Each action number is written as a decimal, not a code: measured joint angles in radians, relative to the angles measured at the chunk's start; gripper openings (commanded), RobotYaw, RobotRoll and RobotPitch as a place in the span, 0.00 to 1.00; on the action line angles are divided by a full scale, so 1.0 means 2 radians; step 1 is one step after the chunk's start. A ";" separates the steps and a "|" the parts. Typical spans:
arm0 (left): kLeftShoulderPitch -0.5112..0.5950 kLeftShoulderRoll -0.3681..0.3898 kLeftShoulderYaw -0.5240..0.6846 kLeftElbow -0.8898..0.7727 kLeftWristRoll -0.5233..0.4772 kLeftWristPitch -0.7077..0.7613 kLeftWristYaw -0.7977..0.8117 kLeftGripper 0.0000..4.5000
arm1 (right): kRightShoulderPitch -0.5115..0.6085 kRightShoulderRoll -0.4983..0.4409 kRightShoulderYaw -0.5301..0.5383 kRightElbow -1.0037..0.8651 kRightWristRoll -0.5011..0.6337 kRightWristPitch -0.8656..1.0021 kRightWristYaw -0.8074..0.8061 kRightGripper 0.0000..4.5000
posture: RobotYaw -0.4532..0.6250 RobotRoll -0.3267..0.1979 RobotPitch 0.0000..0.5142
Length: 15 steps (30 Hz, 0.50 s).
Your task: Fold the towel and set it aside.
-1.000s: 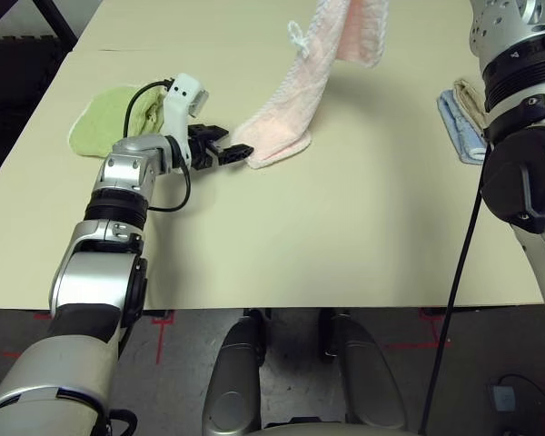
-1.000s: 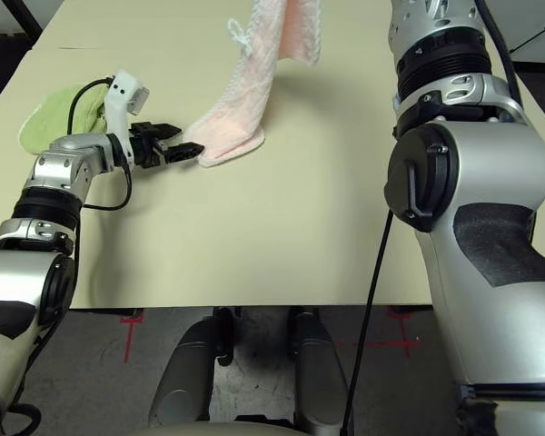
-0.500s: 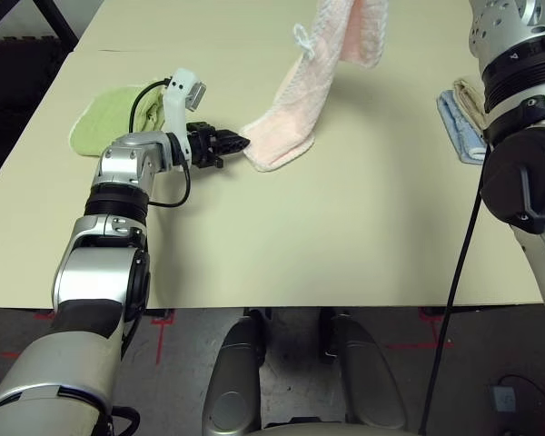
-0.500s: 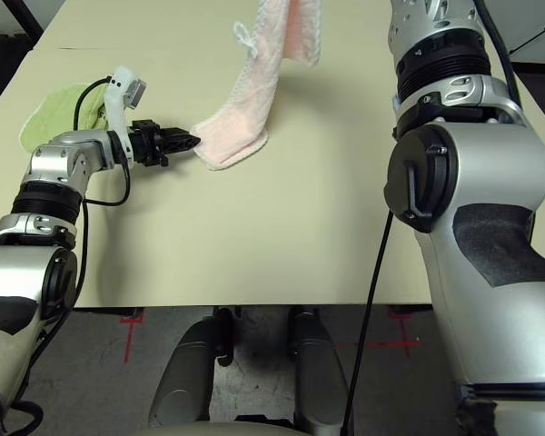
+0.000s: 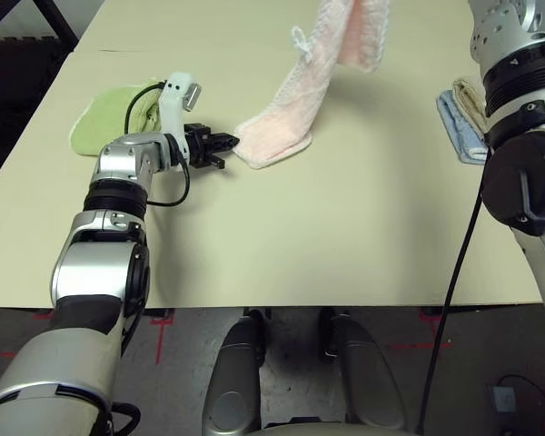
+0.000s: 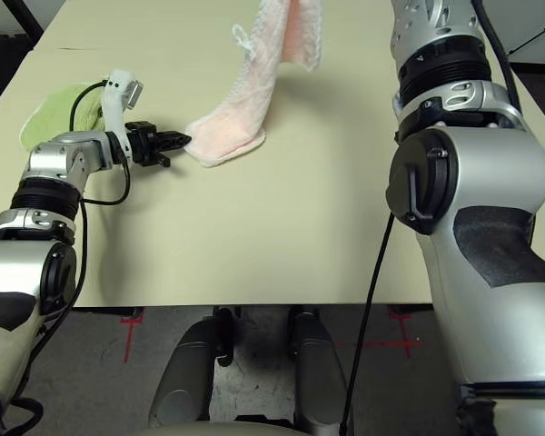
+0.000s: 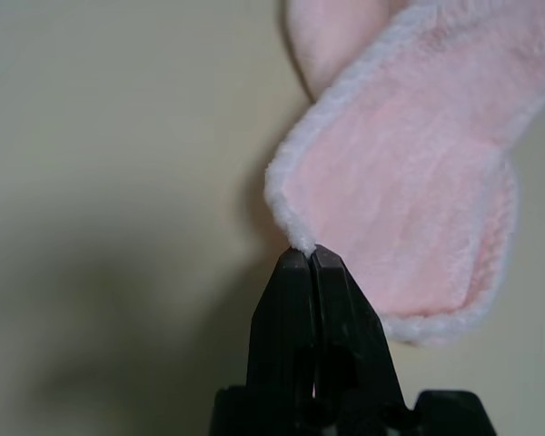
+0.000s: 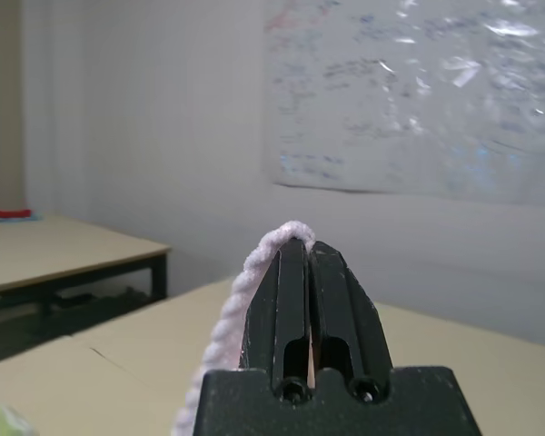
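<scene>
The pale pink towel (image 5: 286, 109) hangs from above the table, and its lower end lies on the tabletop (image 5: 327, 236). A small white loop (image 5: 297, 36) shows on its upper edge. My left gripper (image 5: 229, 142) sits low on the table at the lower end's left corner. In the left wrist view this gripper (image 7: 302, 252) is shut, with the towel's (image 7: 409, 200) white trim pinched at the very fingertips. My right gripper (image 8: 300, 243) is raised high and shut on the upper edge of the towel (image 8: 225, 336), which drapes down from it.
A light green towel (image 5: 104, 118) lies behind my left forearm at the table's left. Folded blue and beige towels (image 5: 463, 118) lie at the right, beside my right arm (image 5: 522, 136). The table's front edge runs just ahead of my body.
My left gripper was open beside the towel's lower corner and has shut on it. It then drew slightly left, and the corner followed. The right gripper kept its hold up high.
</scene>
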 measured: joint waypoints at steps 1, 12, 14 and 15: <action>0.003 0.021 0.007 -0.022 0.000 0.002 0.004 0.00 | 0.020 -0.011 -0.007 -0.001 0.006 0.005 0.001 0.00 | 0.39 0.62 0.51; -0.065 0.107 0.049 -0.064 0.000 -0.033 0.026 0.00 | 0.179 -0.073 -0.020 -0.061 0.059 0.214 0.113 0.00 | 0.39 0.62 0.56; -0.065 0.113 0.049 -0.062 -0.004 -0.029 0.008 0.00 | 0.197 -0.081 -0.020 -0.083 0.075 0.284 0.139 0.00 | 0.38 0.62 0.57; -0.065 0.118 0.049 -0.062 -0.010 -0.024 -0.009 0.00 | 0.199 -0.087 -0.020 -0.089 0.083 0.317 0.147 0.00 | 0.38 0.62 0.57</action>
